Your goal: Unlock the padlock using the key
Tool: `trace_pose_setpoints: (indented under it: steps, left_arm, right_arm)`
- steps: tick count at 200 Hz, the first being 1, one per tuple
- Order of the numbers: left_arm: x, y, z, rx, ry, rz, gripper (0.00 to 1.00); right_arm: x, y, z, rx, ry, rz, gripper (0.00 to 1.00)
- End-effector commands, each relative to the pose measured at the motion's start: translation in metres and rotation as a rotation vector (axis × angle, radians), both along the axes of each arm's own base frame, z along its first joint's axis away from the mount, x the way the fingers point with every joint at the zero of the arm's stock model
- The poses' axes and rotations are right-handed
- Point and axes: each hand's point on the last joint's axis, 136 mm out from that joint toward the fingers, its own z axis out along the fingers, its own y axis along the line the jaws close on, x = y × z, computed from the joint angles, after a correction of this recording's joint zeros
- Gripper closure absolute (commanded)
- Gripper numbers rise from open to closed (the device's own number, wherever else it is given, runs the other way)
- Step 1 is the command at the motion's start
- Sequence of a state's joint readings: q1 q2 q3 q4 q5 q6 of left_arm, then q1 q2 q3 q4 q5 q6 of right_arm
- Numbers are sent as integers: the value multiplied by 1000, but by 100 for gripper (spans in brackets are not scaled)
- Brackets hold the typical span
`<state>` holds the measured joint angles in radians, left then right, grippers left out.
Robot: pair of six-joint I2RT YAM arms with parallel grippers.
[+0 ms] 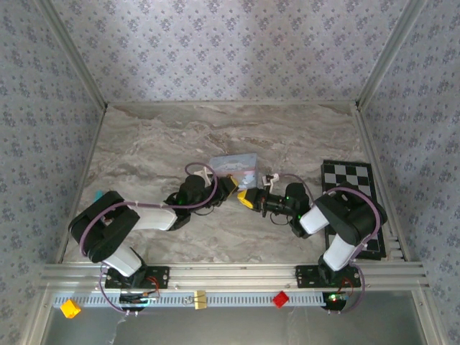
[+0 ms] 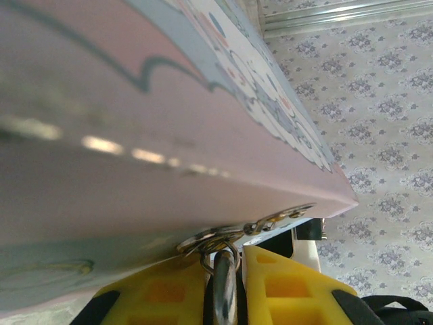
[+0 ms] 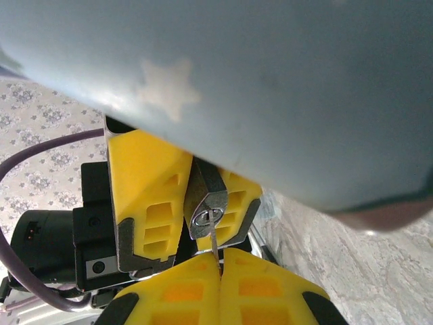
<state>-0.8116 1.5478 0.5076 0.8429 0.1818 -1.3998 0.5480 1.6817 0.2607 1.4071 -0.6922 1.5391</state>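
Marble tabletop (image 1: 144, 144) is carrying tin (image 1: 233, 167) — beside it left gripper (image 2: 224, 288) is clamping padlock (image 3: 207, 211), right gripper (image 3: 220, 267) is pinching key (image 3: 214, 245) inserted in it.

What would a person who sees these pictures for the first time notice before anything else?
The pale blue tin at the middle of the marble table, where both arms meet, draws the eye first. In the right wrist view the small dark padlock sits beside the tin, clamped in the left jaws, while the right jaws hold a thin key with its tip in the keyhole. A chequered board lies at the table's right edge.
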Motion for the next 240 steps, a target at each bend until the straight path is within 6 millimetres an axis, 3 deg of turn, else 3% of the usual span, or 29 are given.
trace_pose_setpoints:
  steps: [1,95,120,141,186,240]
  left_arm:
    - [-38,-24,47,-119,-84,-219,100]
    - [-48,-37,63,-156,-118,-264,100]
    - [-52,-41,66,-172,-130,-275,100]
    - [-51,-39,65,-172,-132,-262,100]
    - [-41,-24,58,-149,-131,-157,100]
    - [-34,-17,48,-137,-115,-93,100]
  right_arm:
    - [44,-28,-9,-46,-13,-245,100]
    - [50,-10,-15,-47,0,-236,100]
    - [54,-4,-7,-26,-5,-232,100]
    - [55,-4,-7,-23,-2,-237,100]
    - [48,-12,-38,-73,89,-268,96]
    - [45,-5,-27,-58,62,-282,93]
